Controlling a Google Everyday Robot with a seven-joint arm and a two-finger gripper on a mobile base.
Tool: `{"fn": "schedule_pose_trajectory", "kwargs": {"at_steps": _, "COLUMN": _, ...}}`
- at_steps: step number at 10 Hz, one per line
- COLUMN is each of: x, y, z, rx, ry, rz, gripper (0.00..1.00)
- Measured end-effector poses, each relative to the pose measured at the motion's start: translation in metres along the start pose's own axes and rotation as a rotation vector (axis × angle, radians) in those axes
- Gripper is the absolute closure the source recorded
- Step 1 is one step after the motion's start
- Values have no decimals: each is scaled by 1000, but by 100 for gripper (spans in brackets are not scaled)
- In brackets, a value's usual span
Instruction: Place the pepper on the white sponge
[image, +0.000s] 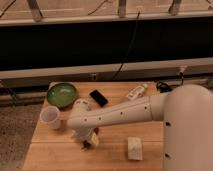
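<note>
Pepper (87, 146) lies on the wooden table (115, 160) some way to the left of the white sponge (134, 148), clear of it, and shows only as a small dark red shape at the gripper's tips. The gripper (89, 141) hangs pointing down right over the pepper, on the same side of the white sponge and about level with it. Its fingers stand apart (whether they touch the pepper cannot be told). The white arm (117, 114) reaches across behind the white sponge from the robot's bulky body (187, 130), which rises just to the right of the white sponge. Farther back from the white sponge lie a black phone (98, 97) and a white bottle (136, 92). Back and far to the left of it sit a green bowl (62, 94) and a translucent cup (50, 117).
</note>
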Motion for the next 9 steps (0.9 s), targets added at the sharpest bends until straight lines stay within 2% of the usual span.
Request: {"fn": "schedule_pose_trajectory", "kwargs": {"at_steps": 9, "x": 0, "y": 0, "z": 1, "rx": 4, "ry": -3, "rz": 32, "gripper": 20}}
